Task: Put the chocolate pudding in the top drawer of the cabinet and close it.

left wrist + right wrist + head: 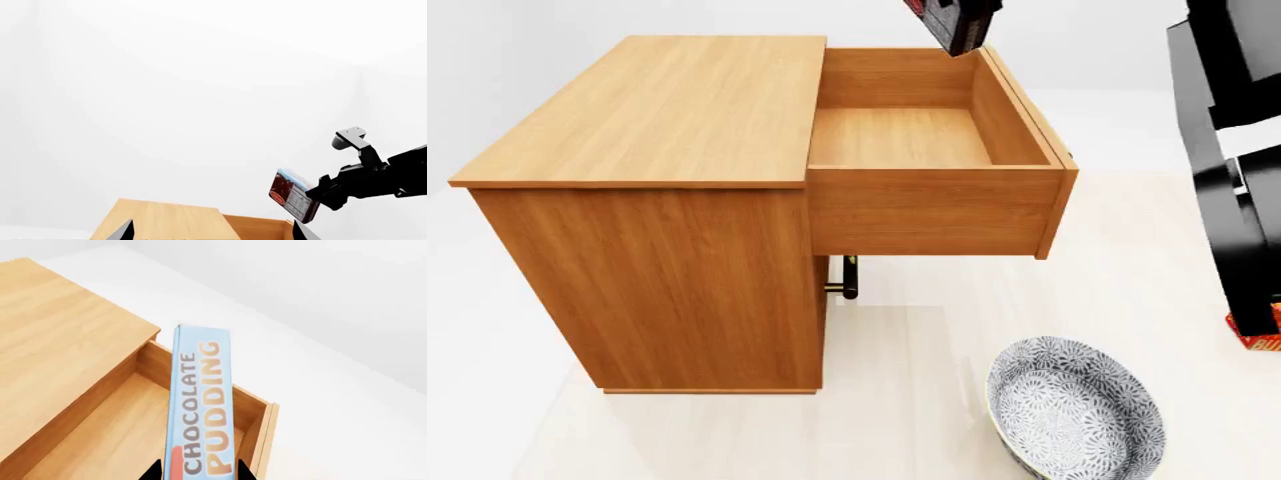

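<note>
The cabinet [641,110] stands at the left of the head view with its top drawer [928,135] pulled out wide and empty. My right gripper [199,472] is shut on the chocolate pudding [200,405], whose blue edge reads "CHOCOLATE PUDDING". It holds the box in the air above the drawer's far end, at the head view's top edge [941,20]. The left wrist view shows the box [293,195] held by the right gripper [327,192] over the drawer [263,227]. My left gripper [213,235] is open and empty out of the head view.
A patterned grey-white bowl [1077,415] sits on the floor at the front right. The lower drawer's black handle [849,277] shows under the open drawer. My black right arm [1234,150] fills the right side. An orange-red box corner [1257,340] peeks beside it.
</note>
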{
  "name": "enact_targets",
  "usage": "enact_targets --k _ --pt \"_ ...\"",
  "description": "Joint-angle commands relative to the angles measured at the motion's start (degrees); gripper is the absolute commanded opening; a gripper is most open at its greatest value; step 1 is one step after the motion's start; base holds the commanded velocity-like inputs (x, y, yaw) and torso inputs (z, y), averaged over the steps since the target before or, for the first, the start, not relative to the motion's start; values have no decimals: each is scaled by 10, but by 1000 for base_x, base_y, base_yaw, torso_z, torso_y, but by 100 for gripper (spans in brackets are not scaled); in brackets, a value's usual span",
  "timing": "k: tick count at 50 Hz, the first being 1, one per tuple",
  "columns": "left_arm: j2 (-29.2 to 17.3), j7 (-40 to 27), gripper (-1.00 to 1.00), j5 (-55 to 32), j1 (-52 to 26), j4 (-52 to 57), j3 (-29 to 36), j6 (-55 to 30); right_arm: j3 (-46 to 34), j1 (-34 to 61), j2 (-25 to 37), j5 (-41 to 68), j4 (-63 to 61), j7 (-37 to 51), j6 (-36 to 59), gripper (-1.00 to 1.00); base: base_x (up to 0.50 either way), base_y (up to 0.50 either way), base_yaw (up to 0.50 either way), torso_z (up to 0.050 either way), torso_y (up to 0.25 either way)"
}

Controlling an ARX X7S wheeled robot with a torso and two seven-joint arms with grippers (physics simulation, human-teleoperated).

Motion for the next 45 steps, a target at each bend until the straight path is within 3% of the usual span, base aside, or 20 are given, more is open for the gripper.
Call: enact_targets --k 1,10,16,23,45 --pt "6 -1 100 -3 8 1 -9 -4 -130 -21 -6 135 -1 28 -13 -100 0 0 0 0 0" --pt "5 -1 100 -2 9 2 -11 -7 -217 -27 -6 263 -1 67 -22 -100 0 0 0 0 0" --pt "2 -1 100 -7 12 0 -23 -13 -219 -25 -6 279 -1 78 -17 -100 0 0 0 0 0" --pt "2 -2 100 -13 16 -1 -34 -17 -290 -25 -6 352 -2 83 -17 -100 0 0 0 0 0" --pt "-19 5 100 -6 2 -1 -22 6 -332 -15 -6 374 -6 81 -20 -100 0 0 0 0 0"
